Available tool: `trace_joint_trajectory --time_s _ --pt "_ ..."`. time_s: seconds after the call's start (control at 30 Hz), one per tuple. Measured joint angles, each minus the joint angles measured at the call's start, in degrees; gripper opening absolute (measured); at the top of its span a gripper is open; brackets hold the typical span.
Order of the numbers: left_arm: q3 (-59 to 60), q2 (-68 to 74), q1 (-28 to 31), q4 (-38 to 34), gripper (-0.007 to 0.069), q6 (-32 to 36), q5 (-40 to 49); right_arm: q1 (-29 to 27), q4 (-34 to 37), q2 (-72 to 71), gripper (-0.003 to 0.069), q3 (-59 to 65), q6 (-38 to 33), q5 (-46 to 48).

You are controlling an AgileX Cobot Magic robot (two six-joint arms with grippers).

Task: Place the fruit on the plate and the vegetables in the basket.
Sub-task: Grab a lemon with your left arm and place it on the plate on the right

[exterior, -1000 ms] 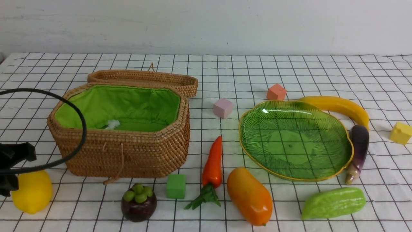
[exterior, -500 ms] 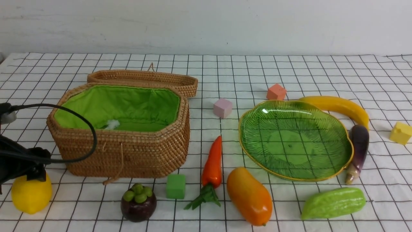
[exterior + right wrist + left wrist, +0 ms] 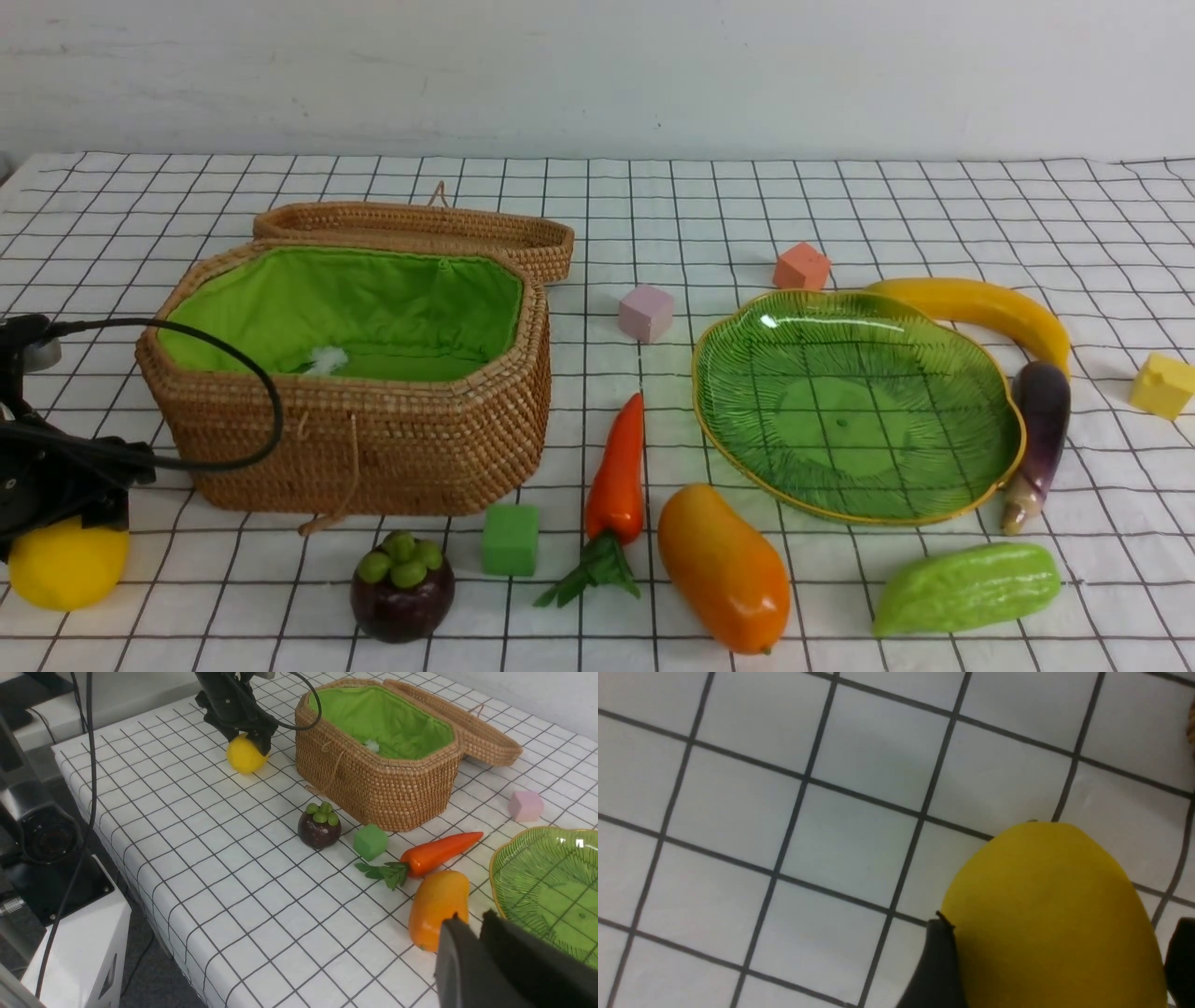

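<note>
Now L gripper (image 3: 1061,933) wide astride lemon (image 3: 1052,905).

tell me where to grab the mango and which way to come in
Take the mango across its middle, coming straight down from above. It lies flat with its long axis slanting, so jaws closing across the short width should fit, while the rounded ends would likely slip. The carrot leaves lie close on its left.
</note>
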Motion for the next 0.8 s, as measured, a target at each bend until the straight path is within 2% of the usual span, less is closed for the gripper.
trace_joint_trajectory --time_s 0.37,0.8 --pt "-0.6 1.3 0.0 0.1 0.0577 -0.2 0.3 0.0 0.1 0.0 0.0101 0.0 0.0 0.0" --pt "-0.5 -2.3 0.0 -0.3 0.0617 -0.4 3.3 0.0 0.1 0.0 0.0109 0.0 -0.2 0.0"
